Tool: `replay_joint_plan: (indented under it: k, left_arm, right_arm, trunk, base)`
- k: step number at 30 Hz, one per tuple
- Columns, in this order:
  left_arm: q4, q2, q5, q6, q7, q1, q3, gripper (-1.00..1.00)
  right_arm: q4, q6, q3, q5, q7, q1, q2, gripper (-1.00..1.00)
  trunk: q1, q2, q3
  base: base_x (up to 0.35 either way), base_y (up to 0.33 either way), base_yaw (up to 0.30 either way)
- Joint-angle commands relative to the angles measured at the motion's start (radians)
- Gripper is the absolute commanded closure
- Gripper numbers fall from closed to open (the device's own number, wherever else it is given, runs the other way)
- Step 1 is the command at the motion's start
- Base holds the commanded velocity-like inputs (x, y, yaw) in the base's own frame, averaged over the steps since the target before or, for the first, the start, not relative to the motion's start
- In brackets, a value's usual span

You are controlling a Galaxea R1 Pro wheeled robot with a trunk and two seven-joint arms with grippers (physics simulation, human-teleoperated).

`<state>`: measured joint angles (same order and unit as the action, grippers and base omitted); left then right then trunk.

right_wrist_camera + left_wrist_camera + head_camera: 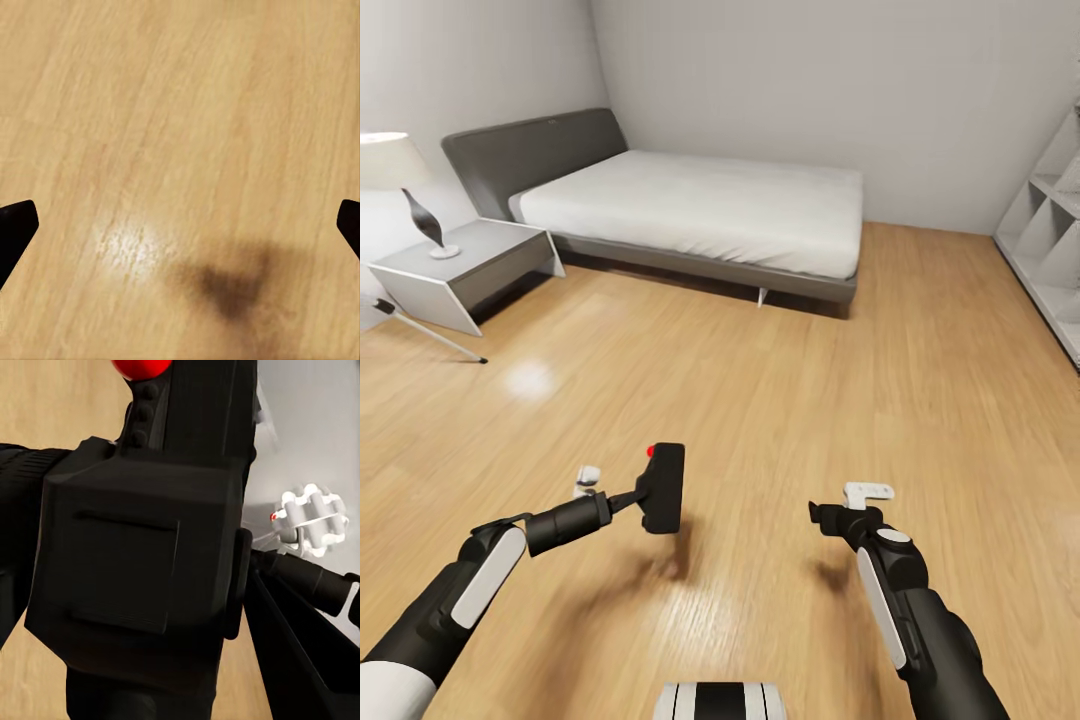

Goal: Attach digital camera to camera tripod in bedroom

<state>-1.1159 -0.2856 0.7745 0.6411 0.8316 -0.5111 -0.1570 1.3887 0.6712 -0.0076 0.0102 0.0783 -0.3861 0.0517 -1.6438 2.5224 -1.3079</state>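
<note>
Bedroom, mid-floor: digital camera [663,486] pinched in left tool [643,498], red dot up, body upright. Camera tripod [430,335] glimpsed far left beside nightstand [490,245] (one leg and foot visible), left arm nearer. Right tool [822,516] spread, empty above floor [780,390]. Shelf unit [1055,230] far right, contents unclear.

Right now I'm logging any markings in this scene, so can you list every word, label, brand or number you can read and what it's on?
None: no readable text anywhere.
The digital camera held in the left gripper bears only a plain red dot, no letters.
The nightstand, bed and shelf carry no labels.
The wood floor under the right gripper is unmarked.
</note>
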Motion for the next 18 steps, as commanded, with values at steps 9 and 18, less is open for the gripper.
replay_joint_plan:
  k: [9, 18]
  left_arm:
    - [-0.007, 0.009, 0.005, 0.006, -0.117, 0.000, -0.004, 1.00]
    - [-0.041, 0.072, 0.005, 0.004, -0.469, 0.000, -0.007, 1.00]
  right_arm:
    - [0.001, 0.012, -0.001, 0.003, 0.002, 0.000, 0.002, -1.00]
    - [0.001, 0.013, -0.002, 0.004, 0.002, 0.000, -0.001, -1.00]
  trunk:
    - [0.004, -0.002, 0.034]
    - [0.008, -0.004, 0.069]
  base:
    - [0.000, 0.000, 0.000]
    - [0.000, 0.000, 0.000]
